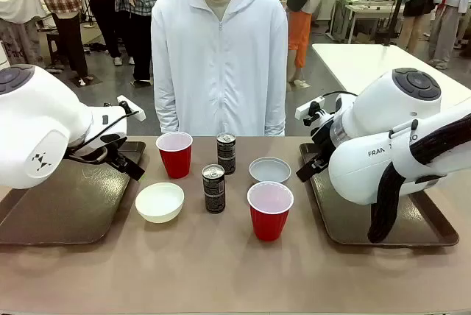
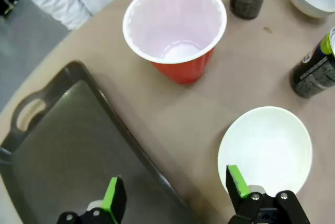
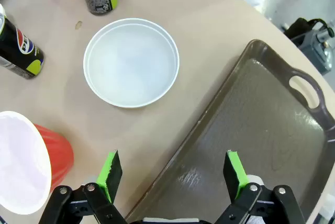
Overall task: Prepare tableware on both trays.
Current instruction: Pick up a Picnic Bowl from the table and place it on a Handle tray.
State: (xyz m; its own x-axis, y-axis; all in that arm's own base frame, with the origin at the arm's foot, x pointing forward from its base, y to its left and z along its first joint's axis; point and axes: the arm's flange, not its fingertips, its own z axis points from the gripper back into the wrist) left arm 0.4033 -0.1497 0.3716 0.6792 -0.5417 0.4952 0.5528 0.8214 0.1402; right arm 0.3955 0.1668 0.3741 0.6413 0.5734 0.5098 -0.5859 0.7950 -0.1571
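Two dark brown trays lie at the table's ends, the left tray and the right tray, both bare. Between them stand a red cup, a second red cup, two dark cans, a cream-white bowl and a shallow grey-white bowl. My left gripper hangs open over the left tray's inner rim, with the cream bowl and a red cup ahead. Open too, my right gripper hovers at the right tray's edge, close to the shallow bowl.
A person in a white zip jacket stands at the far side of the table with hands out of sight. Both arms' bulky white links hang over the trays. Bare table stretches along the near edge.
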